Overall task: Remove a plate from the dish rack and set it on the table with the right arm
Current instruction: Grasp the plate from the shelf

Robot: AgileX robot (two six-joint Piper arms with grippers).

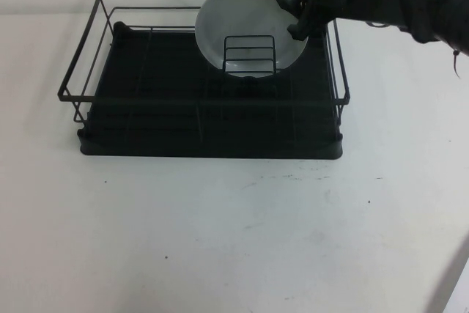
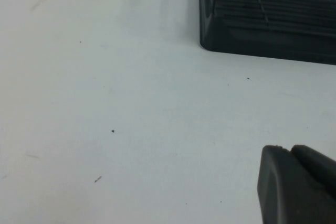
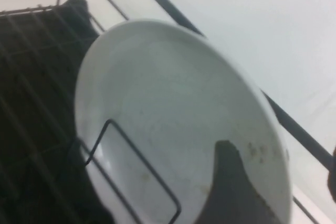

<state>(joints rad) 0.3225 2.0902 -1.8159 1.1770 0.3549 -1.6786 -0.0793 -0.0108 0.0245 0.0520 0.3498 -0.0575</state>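
The pale grey-blue plate (image 1: 245, 20) stands on edge at the back right of the black wire dish rack (image 1: 80, 97), leaning in the small upright wire holder (image 1: 249, 55). My right gripper (image 1: 296, 15) is at the plate's upper right rim, reaching in over the rack's back right corner. In the right wrist view the plate (image 3: 173, 114) fills the middle. My right gripper (image 3: 281, 157) is open and straddles the rim: one finger (image 3: 231, 192) lies over the plate's face, the other shows past the rim. My left gripper (image 2: 287, 149) is shut and empty, low over the white table (image 2: 131, 119).
The rack's black tray base (image 1: 183, 115) takes up the far middle of the table, and its corner shows in the left wrist view (image 2: 262, 19). The rack's top wire (image 3: 294, 124) runs just behind the plate. White table (image 1: 234, 240) stretches in front of the rack.
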